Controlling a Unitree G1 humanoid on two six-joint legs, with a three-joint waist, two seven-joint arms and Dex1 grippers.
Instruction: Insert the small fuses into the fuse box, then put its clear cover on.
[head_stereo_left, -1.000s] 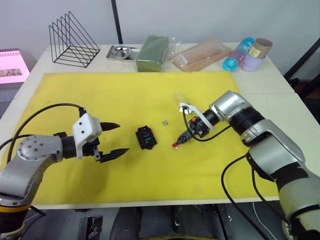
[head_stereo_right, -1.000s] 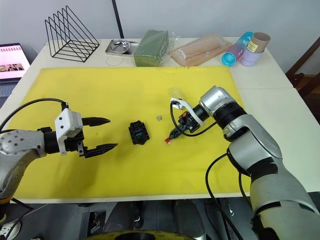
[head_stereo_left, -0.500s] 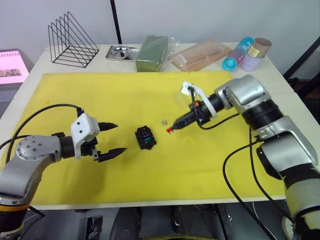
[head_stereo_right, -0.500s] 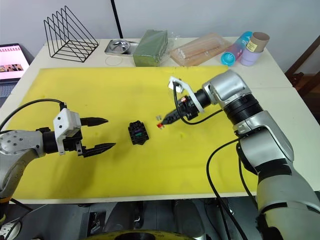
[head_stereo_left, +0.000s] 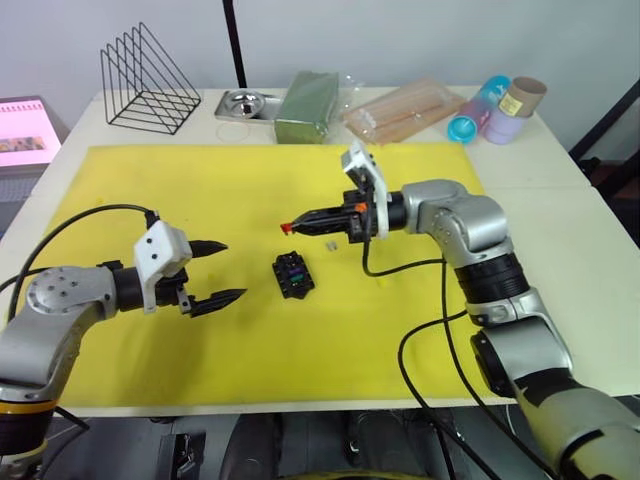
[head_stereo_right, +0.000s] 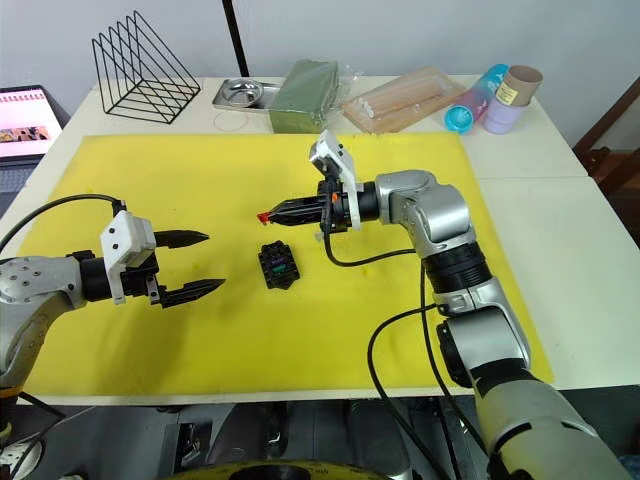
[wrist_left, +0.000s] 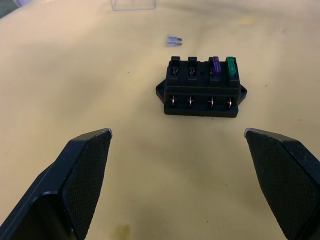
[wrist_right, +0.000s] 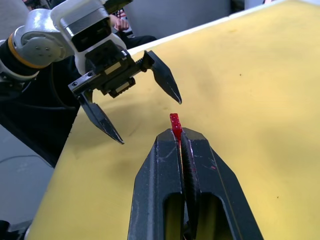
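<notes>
Fuse box (head_stereo_left: 292, 274), a black block, is shown at centre frame of the left eye view on the yellow mat (head_stereo_left: 200, 190), with its long axis running obliquely from upper left to lower right. In the left wrist view two slots at one end of its far row are seen filled, by the purple fuse (wrist_left: 215, 65) and the green fuse (wrist_left: 231, 65); the other two slots of that row are judged empty. The red fuse (head_stereo_left: 286, 228) is held clamped between the closed fingertips of the right gripper (head_stereo_left: 296, 225), which is raised above the mat, up and slightly left of the block in the frame, its fingers pointing toward frame left. The block is thus judged to lie below and just right of the held fuse, so that a short descent toward lower frame is called for. The greyish-tan fuse (head_stereo_left: 330, 243) is seen lying flat on the mat, near the block to its upper right. The clear cover (wrist_left: 133, 4) is glimpsed at the upper edge of the left wrist view, beyond that fuse. The left gripper (head_stereo_left: 228, 270) is held at left of centre, fingers wide apart and empty, aimed at the block. The right gripper is the nearer.
</notes>
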